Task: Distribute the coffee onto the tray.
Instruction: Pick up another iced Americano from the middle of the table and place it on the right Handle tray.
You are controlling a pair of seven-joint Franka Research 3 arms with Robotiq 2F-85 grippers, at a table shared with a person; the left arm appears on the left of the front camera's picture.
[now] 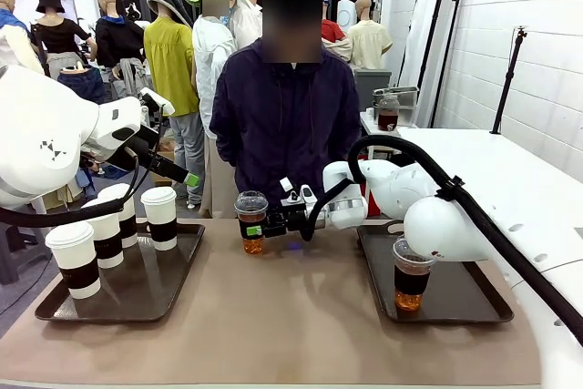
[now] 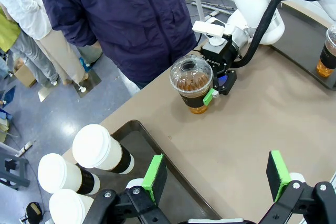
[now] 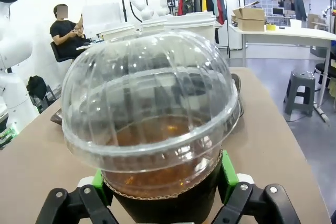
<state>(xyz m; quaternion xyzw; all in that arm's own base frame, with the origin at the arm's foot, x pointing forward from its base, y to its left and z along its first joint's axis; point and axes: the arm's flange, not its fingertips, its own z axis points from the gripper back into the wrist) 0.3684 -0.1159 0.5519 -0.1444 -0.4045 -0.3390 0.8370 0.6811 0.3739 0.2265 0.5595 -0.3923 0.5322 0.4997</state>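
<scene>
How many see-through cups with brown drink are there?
2. One clear cup stands mid-table between the right gripper's fingers; the other clear cup sits on the right tray.

White paper cups [image 1: 159, 216] with dark brown sleeves, amber drink in clear domed cup [image 1: 251, 221], dark trays [image 1: 137, 298]

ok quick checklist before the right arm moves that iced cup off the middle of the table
1. Right gripper pads on both sides of the clear cup: ok.
2. Grip fully closed on the cup: cannot tell.
3. Cup upright, dome lid on: ok.
4. Free room on the right tray beside the other clear cup: ok.
5. Left gripper open, apart from the clear cup: ok.
6. Person's hands away from the cup: ok.
</scene>
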